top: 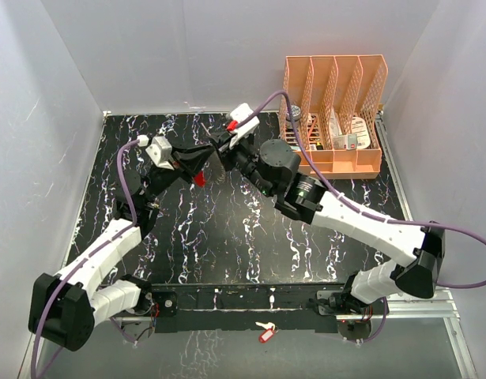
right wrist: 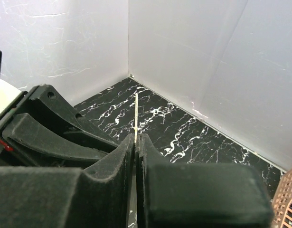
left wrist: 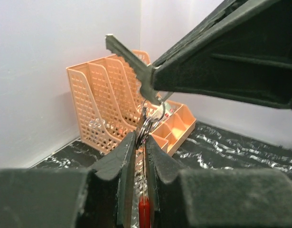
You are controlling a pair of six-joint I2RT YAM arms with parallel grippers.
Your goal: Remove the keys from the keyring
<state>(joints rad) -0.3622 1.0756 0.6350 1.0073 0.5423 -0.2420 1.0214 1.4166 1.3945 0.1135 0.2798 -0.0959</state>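
Note:
Both grippers meet in mid-air above the back of the table. My left gripper [top: 212,155] [left wrist: 141,140] is shut on the keyring [left wrist: 148,124]. Its bright red piece [left wrist: 144,213] sits between the fingers and hangs below them in the top view [top: 199,180]. My right gripper [top: 225,148] [right wrist: 136,137] is shut on one silvery key [left wrist: 129,57] still joined to the ring. That key shows edge-on in the right wrist view [right wrist: 136,111]. The other keys of the bunch are hidden between the fingers.
An orange mesh desk organiser [top: 333,114] [left wrist: 108,104] stands at the back right. A lone pale key with a small red tag [top: 265,332] lies near the front edge, between the arm bases. White walls close in the black marbled table [top: 227,237].

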